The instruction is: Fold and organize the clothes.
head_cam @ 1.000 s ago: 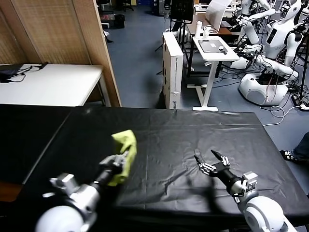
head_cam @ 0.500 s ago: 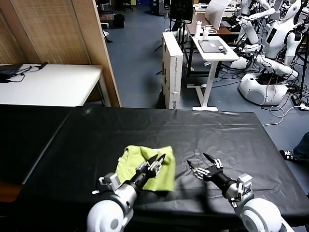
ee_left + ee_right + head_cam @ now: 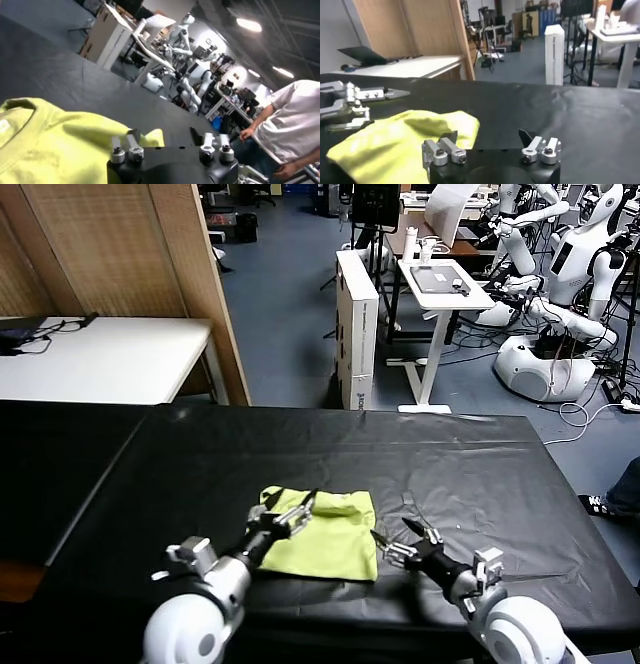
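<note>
Right gripper [image 3: 398,544]: low over the table's near edge, metal fingers spread, empty, just beside the shirt's right edge.
Left gripper [image 3: 291,512]: fingers parted, empty, over the shirt's left part.
Shirt: lime-yellow soft cotton T-shirt [image 3: 330,537], folded into a rumpled rectangle, lying near the front.
Table: wrinkled black cloth-covered table [image 3: 470,464].

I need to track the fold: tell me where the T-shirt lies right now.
In the head view the T-shirt lies on the black table near its front edge, between the left gripper and the right gripper.

From my head camera: bare black table [image 3: 480,474] lies beyond and right of the T-shirt [image 3: 325,534], which my open left gripper [image 3: 290,512] and right gripper [image 3: 400,546] flank.
</note>
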Motion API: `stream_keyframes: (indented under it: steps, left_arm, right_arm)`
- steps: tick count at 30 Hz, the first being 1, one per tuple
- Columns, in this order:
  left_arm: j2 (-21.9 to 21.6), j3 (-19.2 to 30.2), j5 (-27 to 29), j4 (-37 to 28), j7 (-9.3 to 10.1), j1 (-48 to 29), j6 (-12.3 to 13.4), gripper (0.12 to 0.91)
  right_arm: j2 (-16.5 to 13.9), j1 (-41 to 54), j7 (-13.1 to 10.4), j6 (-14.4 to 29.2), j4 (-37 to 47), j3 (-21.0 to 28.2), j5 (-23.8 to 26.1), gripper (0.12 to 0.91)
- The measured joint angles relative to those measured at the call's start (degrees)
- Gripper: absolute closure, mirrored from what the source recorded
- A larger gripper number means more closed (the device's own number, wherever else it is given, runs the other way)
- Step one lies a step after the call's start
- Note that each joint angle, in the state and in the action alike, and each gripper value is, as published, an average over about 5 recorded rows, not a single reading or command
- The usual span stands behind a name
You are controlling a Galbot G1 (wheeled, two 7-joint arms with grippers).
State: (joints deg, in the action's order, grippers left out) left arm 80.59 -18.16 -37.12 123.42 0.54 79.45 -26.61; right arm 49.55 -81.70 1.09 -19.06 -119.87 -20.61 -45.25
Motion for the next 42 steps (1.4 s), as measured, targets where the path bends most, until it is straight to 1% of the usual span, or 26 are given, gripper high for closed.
stream_keyframes:
  steps: [5, 10, 13, 16, 17, 20, 21, 23, 24, 27, 28, 30, 34, 35, 36, 38, 39, 40, 42]
  left_arm:
    - [-2.67, -4.06, 2.51, 1.0, -0.83, 1.34, 1.78, 0.123]
    - [-3.63, -7.65, 4.52, 1.26, -1.04, 3.05, 2.89, 0.123]
    - [-3.73, -9.37, 4.93, 1.24, -1.07, 3.99, 3.18, 0.123]
    - [-3.76, -10.71, 5.09, 1.16, -1.06, 4.72, 3.35, 0.123]
    - [-3.74, -11.14, 5.13, 1.13, -1.05, 4.94, 3.4, 0.123]
    - [-3.61, -12.32, 5.28, 1.19, -1.02, 5.73, 3.59, 0.123]
    - [-3.56, -12.66, 5.31, 1.31, -1.02, 6.02, 3.65, 0.123]
    - [-3.47, -13.22, 5.34, 1.56, -1.03, 6.6, 3.76, 0.123]
    - [-3.42, -13.48, 5.34, 1.66, -1.04, 6.87, 3.81, 0.123]
    - [-3.34, -14.31, 5.31, 1.71, -1.06, 7.53, 3.95, 0.123]
    - [-3.36, -14.6, 5.29, 1.67, -1.07, 7.69, 3.99, 0.123]
    - [-3.41, -15.2, 5.25, 1.52, -1.1, 8.0, 4.09, 0.123]
    - [-3.37, -15.98, 5.25, 1.34, -1.17, 8.59, 4.27, 0.123]
    - [-3.3, -16.07, 5.28, 1.34, -1.19, 8.75, 4.32, 0.123]
    - [-3.24, -16.13, 5.34, 1.35, -1.23, 8.93, 4.38, 0.123]
    - [-3.09, -16.18, 5.55, 1.36, -1.32, 9.26, 4.49, 0.123]
    - [-3.02, -16.19, 5.67, 1.36, -1.37, 9.4, 4.53, 0.123]
    - [-2.96, -16.19, 5.79, 1.35, -1.41, 9.52, 4.56, 0.123]
    - [-2.82, -16.19, 5.99, 1.27, -1.46, 9.66, 4.58, 0.123]
  right_arm:
    - [1.26, 3.66, 0.18, -0.31, 2.69, 3.41, -1.75, 0.118]
    - [3.15, 8.01, 0.47, -0.3, 6.49, 6.29, -4.37, 0.12]
    - [4.67, 10.24, 1.21, -0.21, 9.21, 7.45, -4.91, 0.146]
    - [6.26, 12.01, 1.93, -0.04, 11.9, 8.41, -5.07, 0.199]
    - [6.77, 12.51, 2.12, 0.02, 12.75, 8.66, -5.24, 0.226]
    - [8.0, 13.57, 2.42, 0.19, 14.88, 9.08, -6.04, 0.364]
    - [8.28, 13.77, 2.45, 0.25, 15.41, 9.1, -6.37, 0.437]
    - [8.6, 14.01, 2.25, 0.3, 16.17, 8.93, -7.02, 0.55]
    - [8.68, 14.12, 2.02, 0.31, 16.47, 8.75, -7.29, 0.626]
    - [8.69, 14.73, 0.81, 0.25, 17.33, 7.8, -7.61, 0.796]
    - [8.6, 15.04, 0.3, 0.18, 17.67, 7.42, -7.61, 0.834]
    - [8.3, 15.71, -0.68, -0.11, 18.36, 6.69, -7.59, 0.866]
    - [7.46, 16.54, -1.48, -1.72, 18.86, 5.75, -7.74, 0.857]
    - [7.2, 16.52, -1.47, -2.26, 18.7, 5.59, -7.65, 0.849]
    - [6.91, 16.43, -1.43, -2.74, 18.46, 5.42, -7.41, 0.821]
    - [6.17, 16.14, -1.31, -3.5, 17.75, 5.01, -6.33, 0.728]
    - [5.68, 15.94, -1.24, -3.81, 17.27, 4.79, -5.56, 0.671]
    - [5.12, 15.72, -1.12, -4.06, 16.7, 4.56, -4.69, 0.596]
    - [3.81, 15.29, -0.84, -4.46, 15.34, 4.2, -3.04, 0.482]
